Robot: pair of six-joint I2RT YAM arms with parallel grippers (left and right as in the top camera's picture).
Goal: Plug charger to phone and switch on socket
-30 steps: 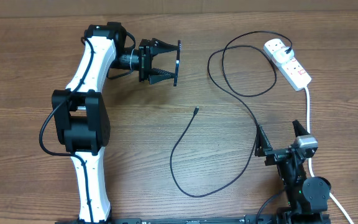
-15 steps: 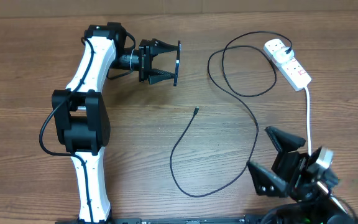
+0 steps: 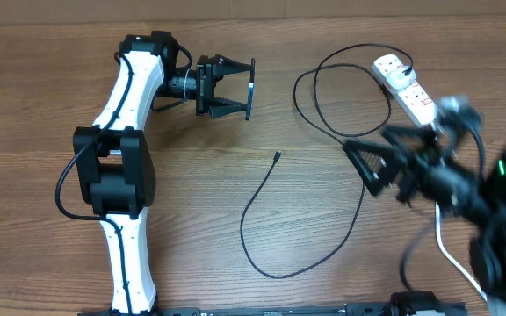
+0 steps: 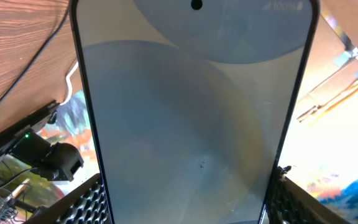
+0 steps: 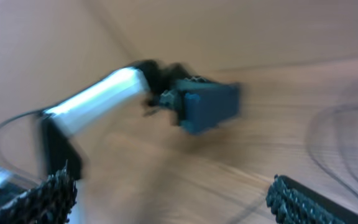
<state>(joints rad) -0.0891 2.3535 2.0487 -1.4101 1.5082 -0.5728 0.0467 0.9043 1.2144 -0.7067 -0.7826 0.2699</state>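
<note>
1. The left gripper [image 3: 242, 88] is pinching the phone [image 3: 250, 88] by its 2 long edges. In the left wrist view, the phone [image 4: 191, 124] is filling the gap between the 2 pads [image 4: 86, 202], with its screen facing the camera.
2. Beyond those fingertips, the charger [image 3: 253, 202] is lying loose on the table [image 3: 42, 123]. Its small tip [image 3: 277, 156] is sitting apart from the phone.
3. The right gripper [image 3: 380, 151] is showing blurred, its 2 fingers [image 5: 48, 193] spreading wide around nothing.
4. The charger's cable is lying on the table far below those fingers.
5. Also far below them, the socket [image 3: 408, 90] is carrying the white plug adapter [image 3: 392, 68] on its far end.
</note>
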